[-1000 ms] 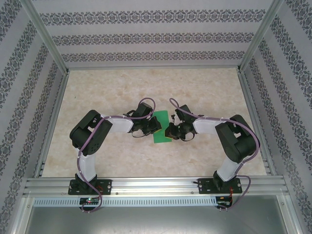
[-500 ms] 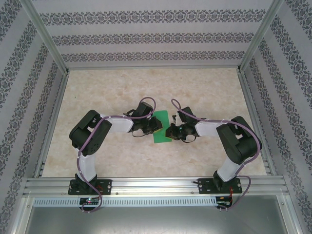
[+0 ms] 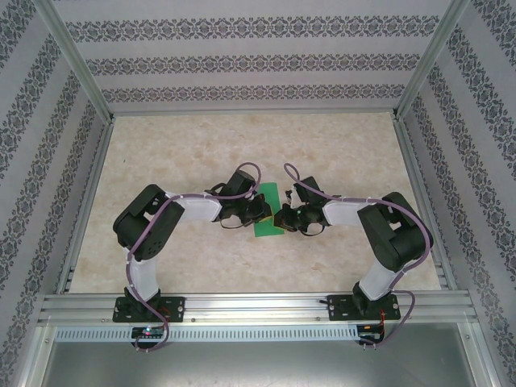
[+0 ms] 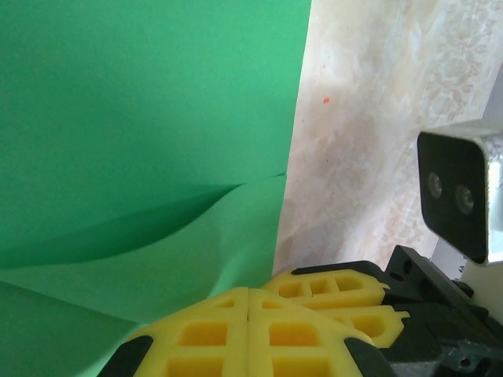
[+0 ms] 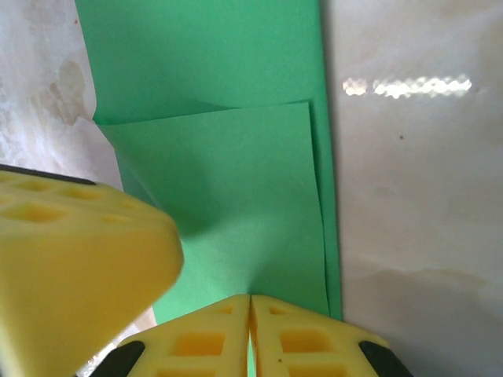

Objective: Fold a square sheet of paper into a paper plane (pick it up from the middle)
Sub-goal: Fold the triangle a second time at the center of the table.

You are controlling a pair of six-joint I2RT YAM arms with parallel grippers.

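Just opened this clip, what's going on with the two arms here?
Both arms meet over a green sheet of paper lying in the middle of the table. The left gripper and the right gripper each reach over the sheet from opposite sides. The paper has a folded flap and some buckling but is not a pointed plane, so the folding looks part-way done.

A marbled beige tabletop (image 3: 339, 153) spreads beneath the jaws. Beyond them and to both sides rise white walls (image 3: 242, 60) (banded with grey ornament), edged by aluminium rails (image 3: 258, 305). Bright glare (image 5: 407, 85) streaks the tabletop.
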